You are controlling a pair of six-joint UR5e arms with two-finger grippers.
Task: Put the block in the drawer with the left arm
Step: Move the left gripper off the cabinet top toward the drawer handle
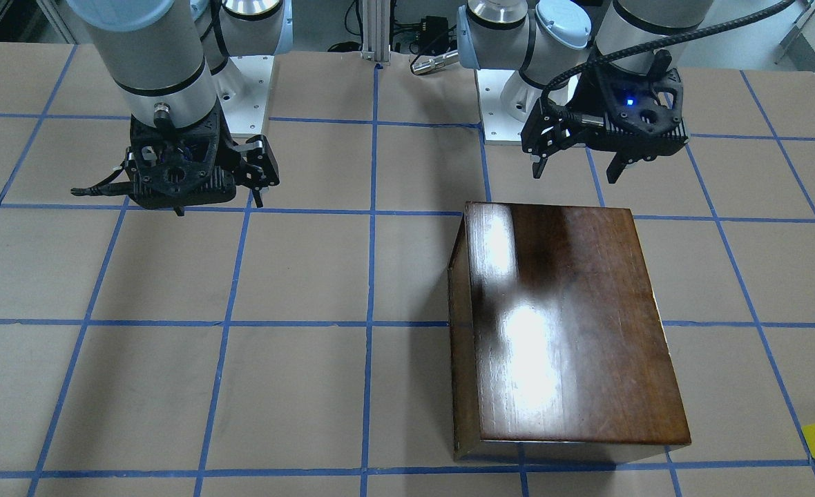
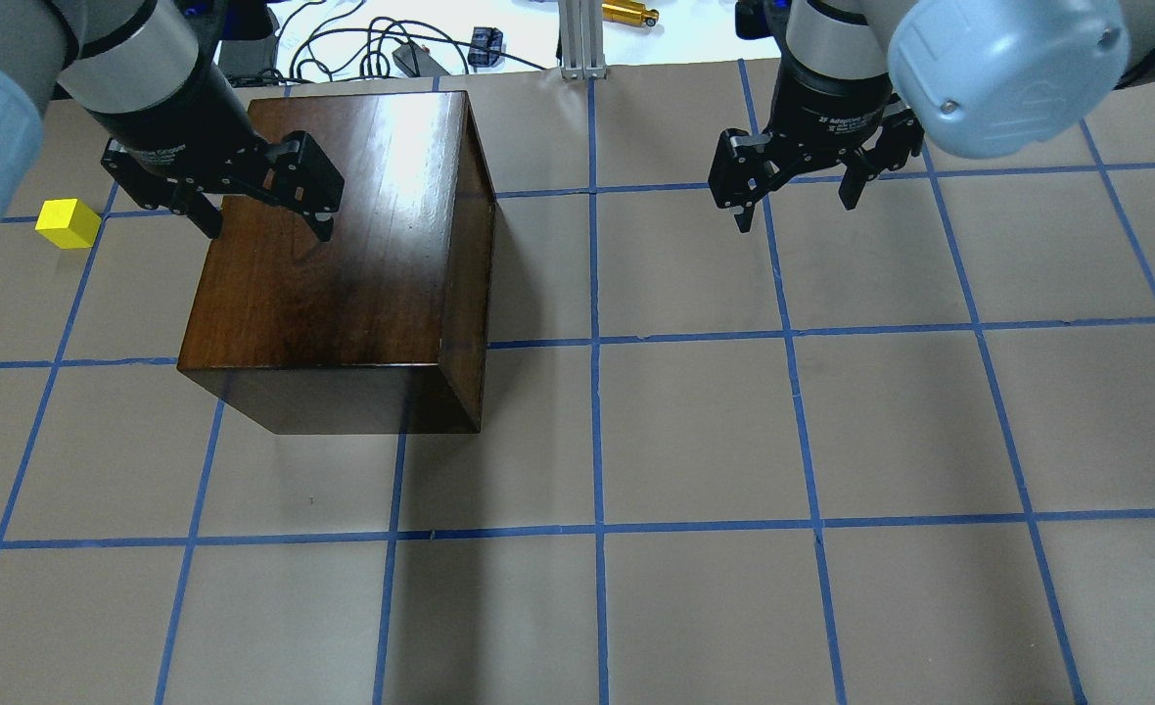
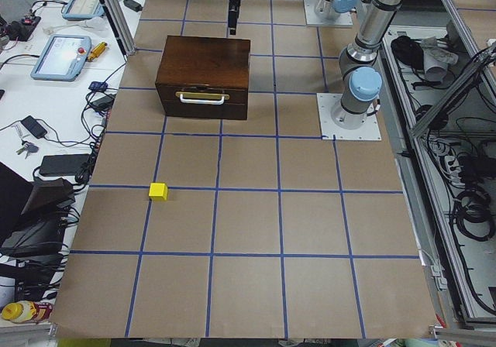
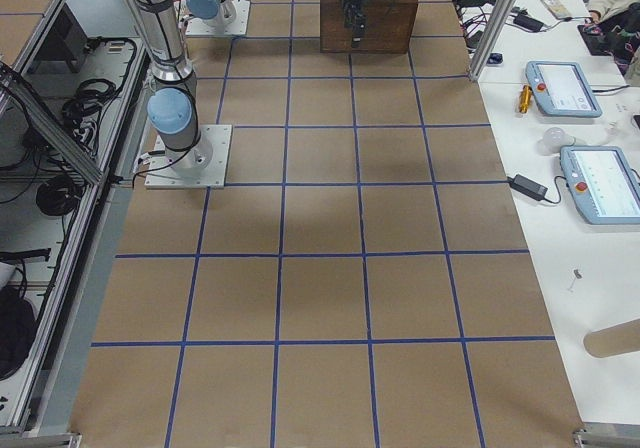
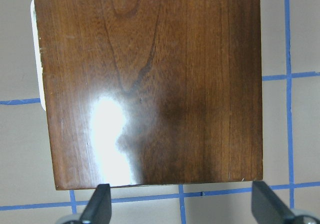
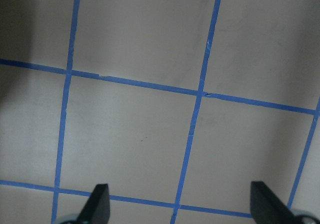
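The left claw (image 2: 266, 225) hangs in the air with its fingers spread wide and nothing between them, over the box's (image 2: 343, 245) edge nearest the robot. In its wrist view the glossy brown top fills the space ahead of the fingertips. The drawer (image 3: 203, 103) is pushed fully into the box, and its pale handle (image 3: 203, 97) faces off to this claw's left. The yellow block (image 2: 68, 222) lies on the bench (image 2: 695, 431) further out on that same side, apart from the box and well clear of the claw. The right claw (image 2: 796, 208) is spread too and holds nothing. It hovers over bare bench and blue tape lines, well off to the left claw's right.
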